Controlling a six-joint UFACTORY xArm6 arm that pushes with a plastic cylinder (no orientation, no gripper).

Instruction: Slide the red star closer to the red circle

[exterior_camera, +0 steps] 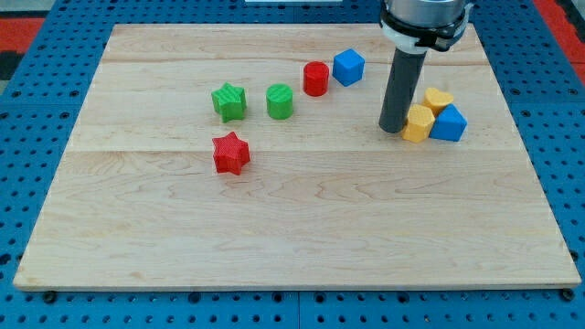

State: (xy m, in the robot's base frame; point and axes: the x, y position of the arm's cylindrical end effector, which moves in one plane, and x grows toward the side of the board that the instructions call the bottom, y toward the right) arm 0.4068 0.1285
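Note:
The red star (231, 153) lies on the wooden board left of centre. The red circle (316, 79) stands near the view's top, up and to the right of the star, next to a blue cube (348, 67). My tip (393, 129) rests on the board at the right, far from the red star and below right of the red circle. It stands just left of a yellow block (419, 123), close to touching it.
A green star (229, 101) and a green circle (280, 101) lie between the red star and the red circle. A yellow heart (439, 99) and a blue triangle (449, 123) cluster with the yellow block at the right. The wooden board (292, 228) has edges on all sides.

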